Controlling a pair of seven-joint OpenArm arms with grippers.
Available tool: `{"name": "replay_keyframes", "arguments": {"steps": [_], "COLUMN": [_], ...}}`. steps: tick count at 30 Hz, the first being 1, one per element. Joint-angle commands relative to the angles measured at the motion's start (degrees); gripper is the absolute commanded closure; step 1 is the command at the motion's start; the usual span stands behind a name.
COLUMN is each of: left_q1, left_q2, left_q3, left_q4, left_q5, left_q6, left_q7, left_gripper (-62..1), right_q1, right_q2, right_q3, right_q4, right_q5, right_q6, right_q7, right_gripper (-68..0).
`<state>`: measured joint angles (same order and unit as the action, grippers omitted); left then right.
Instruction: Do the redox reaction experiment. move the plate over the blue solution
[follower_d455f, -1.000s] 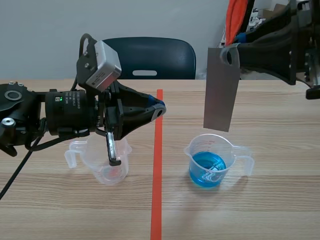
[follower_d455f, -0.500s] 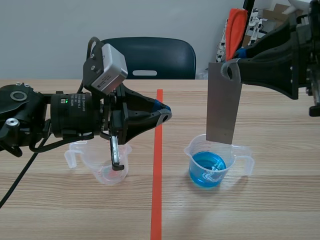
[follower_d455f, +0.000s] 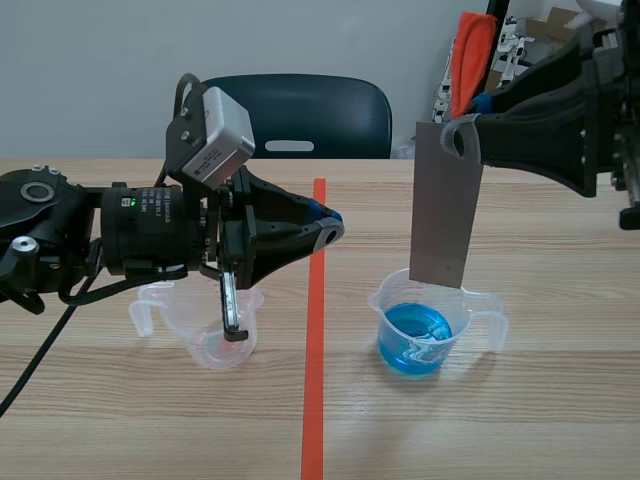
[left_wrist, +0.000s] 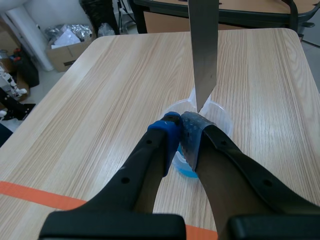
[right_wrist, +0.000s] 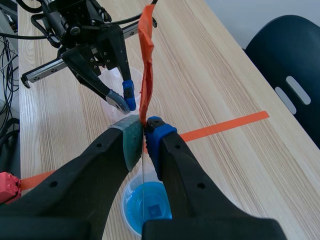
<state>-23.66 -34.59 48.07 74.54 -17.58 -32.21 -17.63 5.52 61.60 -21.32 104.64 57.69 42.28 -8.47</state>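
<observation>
So the plate (follower_d455f: 445, 205) has dropped over the last second and now just hangs there. Its bottom edge is at the rim of the beaker (follower_d455f: 483, 303), right above the blue solution (follower_d455f: 412, 338), and not dipped in as far as I can see. The right gripper (follower_d455f: 462, 122) is clamped on its top end. The left gripper (follower_d455f: 325, 228) is pinched closed on nothing, well apart from it. I'd say the "move over" bit is basically done.

A dark chair (follower_d455f: 300, 115) stands behind the table (follower_d455f: 550, 400).
</observation>
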Motion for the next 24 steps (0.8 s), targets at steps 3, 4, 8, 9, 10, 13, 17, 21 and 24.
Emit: {"name": "replay_keyframes", "arguments": {"steps": [3, 4, 8, 9, 10, 13, 17, 21, 24], "left_q1": [-0.3, -0.3, -0.3, -0.3, -0.3, -0.3, -0.3, -0.3, -0.3], "left_q2": [0.3, 0.3, 0.3, 0.3, 0.3, 0.3, 0.3, 0.3, 0.3], "left_q3": [-0.4, -0.4, -0.4, -0.4, -0.4, -0.4, -0.4, -0.4, -0.4], "left_q4": [0.4, 0.4, 0.4, 0.4, 0.4, 0.4, 0.4, 0.4, 0.4], "left_q5": [-0.6, -0.6, -0.6, -0.6, -0.6, -0.6, -0.6, -0.6, -0.6], "left_q6": [-0.2, -0.2, -0.2, -0.2, -0.2, -0.2, -0.2, -0.2, -0.2], "left_q7": [-1.0, -1.0, -2.8, -2.8, -2.7, -2.7, -2.7, -2.8, -2.7], "left_gripper": [-2.7, -2.7, -2.7, -2.7, -2.7, -2.7, -2.7, -2.7, -2.7], "right_q1": [0.8, 0.8, 0.8, 0.8, 0.8, 0.8, 0.8, 0.8, 0.8], "right_q2": [0.6, 0.6, 0.6, 0.6, 0.6, 0.6, 0.6, 0.6, 0.6], "right_q3": [0.8, 0.8, 0.8, 0.8, 0.8, 0.8, 0.8, 0.8, 0.8], "right_q4": [0.5, 0.5, 0.5, 0.5, 0.5, 0.5, 0.5, 0.5, 0.5], "right_q5": [1.0, 1.0, 1.0, 1.0, 1.0, 1.0, 1.2, 1.5, 1.5], "right_q6": [0.4, 0.4, 0.4, 0.4, 0.4, 0.4, 0.4, 0.4, 0.4], "right_q7": [0.6, 0.6, 0.4, 0.4, 0.4, 0.4, 0.4, 0.4, 0.4], "right_gripper": [-0.6, -0.6, -0.6, -0.6, -0.6, -0.6, -0.6, -0.6, -0.6]}}
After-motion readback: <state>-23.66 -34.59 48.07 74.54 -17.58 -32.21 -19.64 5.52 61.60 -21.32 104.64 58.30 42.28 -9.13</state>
